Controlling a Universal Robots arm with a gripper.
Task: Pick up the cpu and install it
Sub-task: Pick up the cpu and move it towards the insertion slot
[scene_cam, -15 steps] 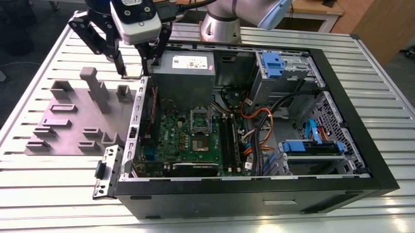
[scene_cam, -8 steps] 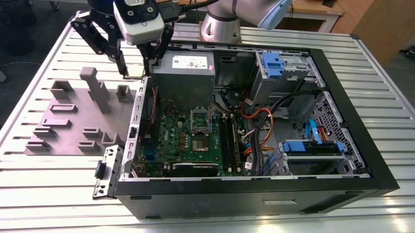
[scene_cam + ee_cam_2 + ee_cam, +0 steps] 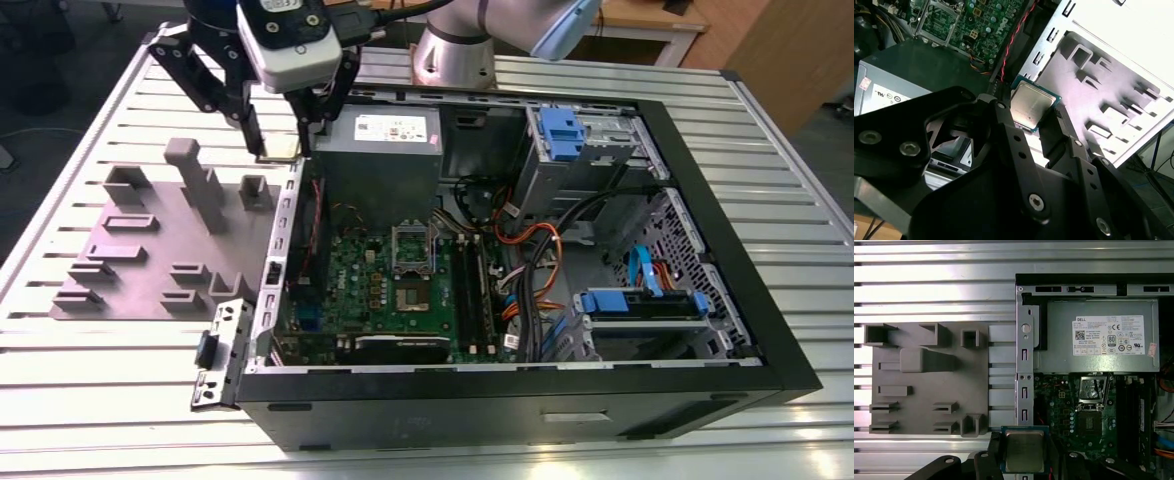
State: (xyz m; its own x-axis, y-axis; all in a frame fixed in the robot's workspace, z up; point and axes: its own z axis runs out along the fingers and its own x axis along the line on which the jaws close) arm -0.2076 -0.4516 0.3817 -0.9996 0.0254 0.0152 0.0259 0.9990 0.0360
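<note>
The cpu [image 3: 1024, 451] gripped in the gripper [image 3: 1024, 456] at the case wall [image 3: 1023, 365]
The jaws are clenched on two opposite edges of the chip, which is the right place to hold it: it looks light, stiff and thin, with a slick metal lid and probably a delicate underside. It lies flat, lid up; being square it has no long axis, and its sides run parallel to the wall. The grey fixture block [image 3: 929, 380] lies beside it, with the motherboard [image 3: 1064, 410], its open socket [image 3: 1090, 421] and the power supply [image 3: 1094, 355] beyond

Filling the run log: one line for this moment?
gripper: shut on cpu | where: held over computer case edge, near power supply | install: not done
</note>
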